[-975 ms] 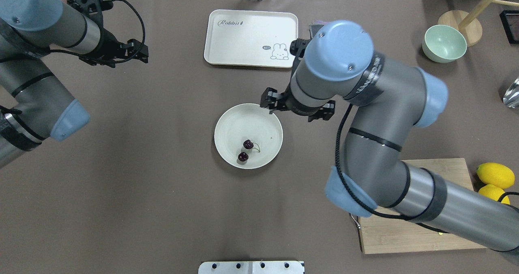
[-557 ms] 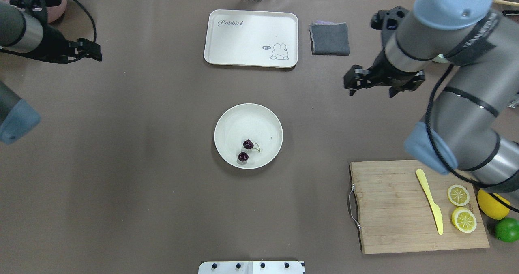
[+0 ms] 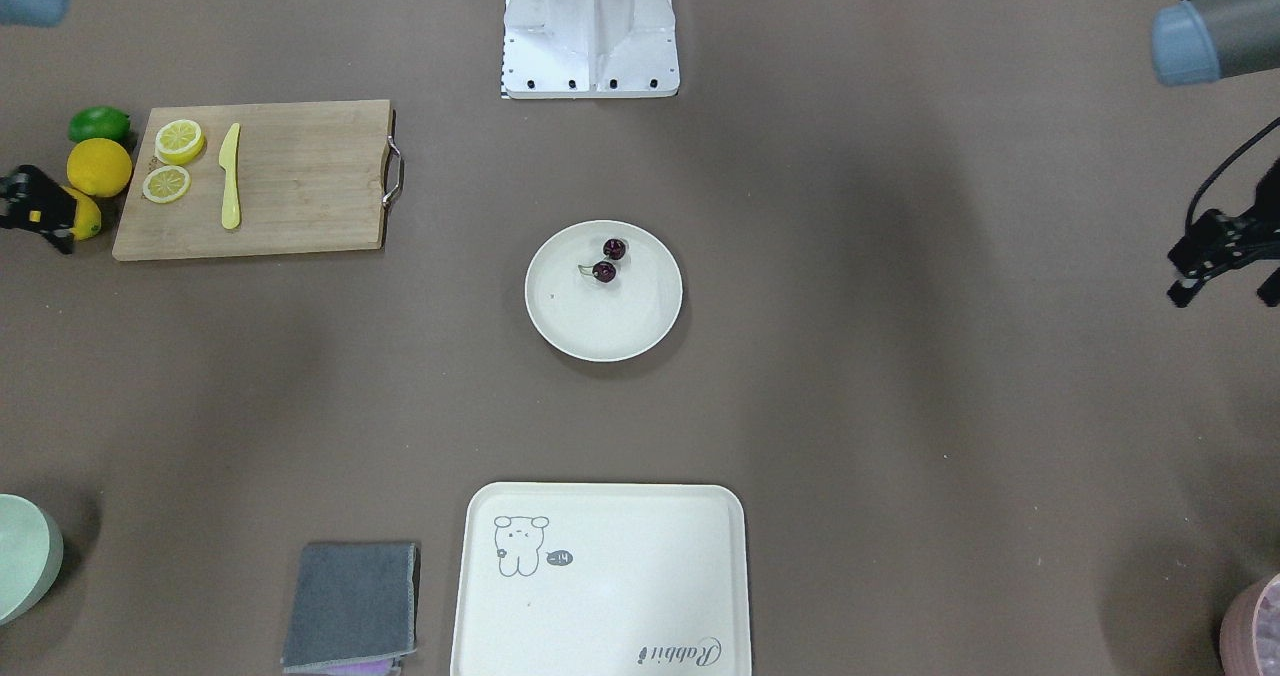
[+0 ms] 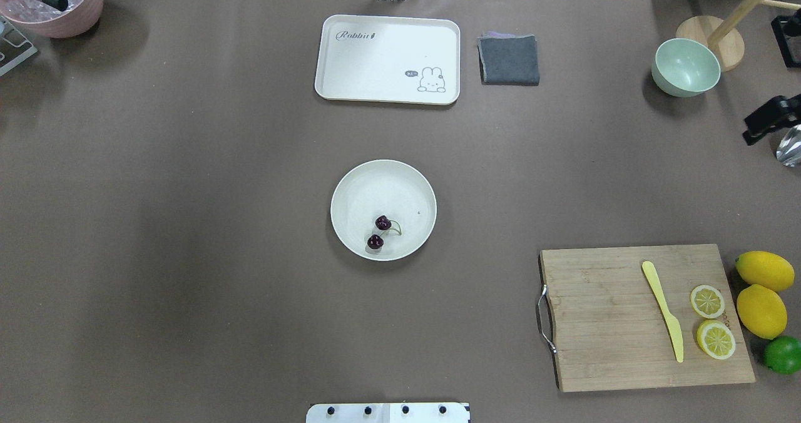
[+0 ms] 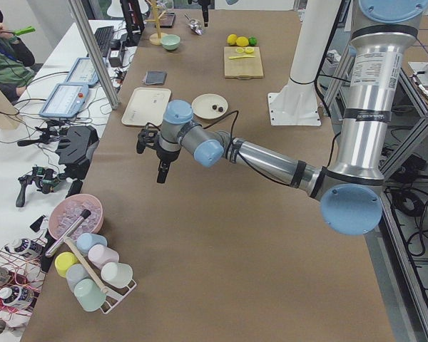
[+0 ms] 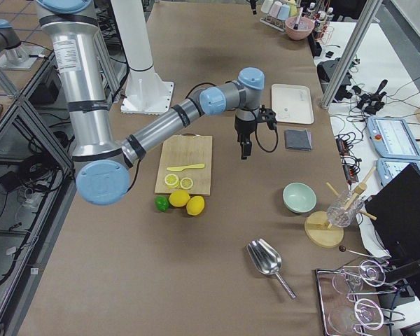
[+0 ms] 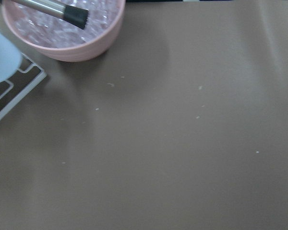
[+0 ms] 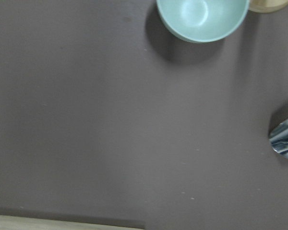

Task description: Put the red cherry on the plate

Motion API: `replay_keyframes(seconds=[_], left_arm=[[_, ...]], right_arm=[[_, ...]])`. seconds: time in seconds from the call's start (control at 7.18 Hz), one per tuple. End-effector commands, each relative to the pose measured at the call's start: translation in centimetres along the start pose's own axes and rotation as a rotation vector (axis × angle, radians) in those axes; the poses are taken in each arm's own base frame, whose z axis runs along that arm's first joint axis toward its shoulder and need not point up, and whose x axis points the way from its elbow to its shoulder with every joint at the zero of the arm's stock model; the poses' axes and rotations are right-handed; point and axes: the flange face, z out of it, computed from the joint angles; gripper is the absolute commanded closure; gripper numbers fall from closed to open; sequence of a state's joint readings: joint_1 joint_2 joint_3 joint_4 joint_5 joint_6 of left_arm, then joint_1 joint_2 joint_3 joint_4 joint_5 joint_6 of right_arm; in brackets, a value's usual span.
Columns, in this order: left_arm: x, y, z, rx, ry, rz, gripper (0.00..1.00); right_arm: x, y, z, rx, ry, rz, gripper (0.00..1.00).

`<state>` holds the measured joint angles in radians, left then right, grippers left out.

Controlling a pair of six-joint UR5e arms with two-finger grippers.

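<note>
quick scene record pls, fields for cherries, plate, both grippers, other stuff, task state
cherries: two dark ones on one stem, lying inside the plate, on its robot-side half
plate: round cream dish at table centre, nothing else in it
left gripper: at the table's edge, far from the plate, fingers apart, empty
right gripper: near the green bowl, open or shut unclear
other: tray, grey cloth, green bowl, cutting board with knife
task state: cherries on plate, looks done
</note>
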<state>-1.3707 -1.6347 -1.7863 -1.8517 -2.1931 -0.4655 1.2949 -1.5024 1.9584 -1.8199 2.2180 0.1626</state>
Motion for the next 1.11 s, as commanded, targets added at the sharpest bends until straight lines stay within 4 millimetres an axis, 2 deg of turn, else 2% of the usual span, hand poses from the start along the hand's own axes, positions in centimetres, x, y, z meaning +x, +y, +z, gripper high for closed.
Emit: replay_keyframes(seconds=[0.0, 0.14, 0.28, 0.42, 0.97], left_arm=[[-9.5, 0.7, -3.3, -0.077, -0.076, 0.001, 0.02], [-13.8, 1.3, -2.9, -0.103, -0.088, 0.006, 0.02], [-16.6, 3.5, -1.7, -0.139, -0.068, -0.011, 0.02], [-16.6, 5.1, -1.2, -0.159, 0.002, -0.031, 0.02], [-16.8, 5.8, -1.0, -0.166, 0.023, -0.050, 0.02]], right_arm=[[15.8, 4.2, 0.6, -0.019, -0.022, -0.030, 0.00], [20.2, 5.6, 1.6, -0.033, -0.045, 0.001, 0.00], [21.6, 6.9, 2.4, -0.048, -0.050, 0.031, 0.00], [21.9, 7.7, 3.1, -0.061, -0.054, 0.054, 0.00], [22.1, 8.3, 2.8, -0.054, -0.051, 0.059, 0.00]])
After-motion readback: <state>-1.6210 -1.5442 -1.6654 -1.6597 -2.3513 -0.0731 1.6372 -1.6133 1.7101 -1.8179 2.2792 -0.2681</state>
